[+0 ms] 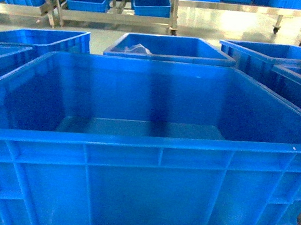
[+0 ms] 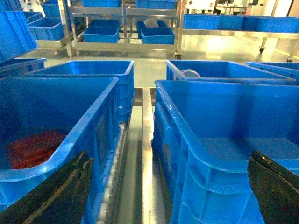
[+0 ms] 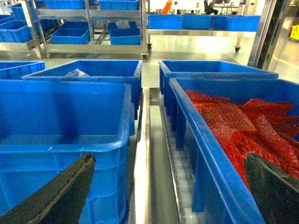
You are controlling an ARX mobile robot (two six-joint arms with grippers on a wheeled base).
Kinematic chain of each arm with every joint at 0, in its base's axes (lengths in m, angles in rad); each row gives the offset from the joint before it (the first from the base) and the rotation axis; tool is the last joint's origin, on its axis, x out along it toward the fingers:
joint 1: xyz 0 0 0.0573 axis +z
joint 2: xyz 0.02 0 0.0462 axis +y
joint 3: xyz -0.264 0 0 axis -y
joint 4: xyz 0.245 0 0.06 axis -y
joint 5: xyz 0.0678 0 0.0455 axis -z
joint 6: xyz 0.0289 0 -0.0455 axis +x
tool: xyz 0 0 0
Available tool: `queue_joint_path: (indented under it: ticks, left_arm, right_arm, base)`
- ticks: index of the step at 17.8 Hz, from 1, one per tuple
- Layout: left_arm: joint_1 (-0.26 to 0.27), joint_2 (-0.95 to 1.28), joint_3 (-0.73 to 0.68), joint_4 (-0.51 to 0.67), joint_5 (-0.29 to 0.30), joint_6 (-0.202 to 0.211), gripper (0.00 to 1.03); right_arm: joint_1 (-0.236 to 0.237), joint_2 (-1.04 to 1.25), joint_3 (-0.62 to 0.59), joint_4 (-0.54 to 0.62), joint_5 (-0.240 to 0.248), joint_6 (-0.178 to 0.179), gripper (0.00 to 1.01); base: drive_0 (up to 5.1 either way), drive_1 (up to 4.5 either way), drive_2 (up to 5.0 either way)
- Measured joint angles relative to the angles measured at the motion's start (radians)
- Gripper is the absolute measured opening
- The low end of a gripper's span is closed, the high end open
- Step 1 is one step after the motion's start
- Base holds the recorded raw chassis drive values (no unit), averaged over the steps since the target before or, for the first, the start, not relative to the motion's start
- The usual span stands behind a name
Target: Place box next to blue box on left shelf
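Note:
The box (image 1: 147, 159) is a large bright-blue crate filling the head view, and its floor is bare. It appears on the right in the left wrist view (image 2: 224, 107) and on the left in the right wrist view (image 3: 60, 107). To its left stands a blue box (image 2: 56, 102) holding red bags (image 2: 32, 147). Between them run the left shelf's grey rail and white rollers (image 2: 117, 182). My left gripper (image 2: 159, 196) is open, its dark fingers (image 2: 51, 196) spread over that gap. My right gripper (image 3: 166, 196) is open too, spanning the box's other side. Neither gripper shows in the head view.
On the right a blue crate (image 3: 210, 154) full of red bags (image 3: 243, 121) sits on rollers (image 3: 184, 186). Behind stand more blue crates (image 1: 47, 37) (image 1: 270, 54), one (image 1: 168, 47) with a clear bag (image 1: 137, 49). Metal racks (image 1: 116, 16) with blue trays stand across the floor.

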State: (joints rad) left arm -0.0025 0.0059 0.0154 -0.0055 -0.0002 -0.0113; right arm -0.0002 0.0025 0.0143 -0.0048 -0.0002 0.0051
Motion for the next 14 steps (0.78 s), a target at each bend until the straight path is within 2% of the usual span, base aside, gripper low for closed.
queue_joint_path:
  ticks: [14]
  left_arm:
    - [0.000,0.000,0.000,0.000,0.000,0.000,0.98]
  right_arm:
    - [0.000,0.000,0.000,0.000,0.000,0.000,0.98]
  base:
    - [0.0,0.00,0.0]
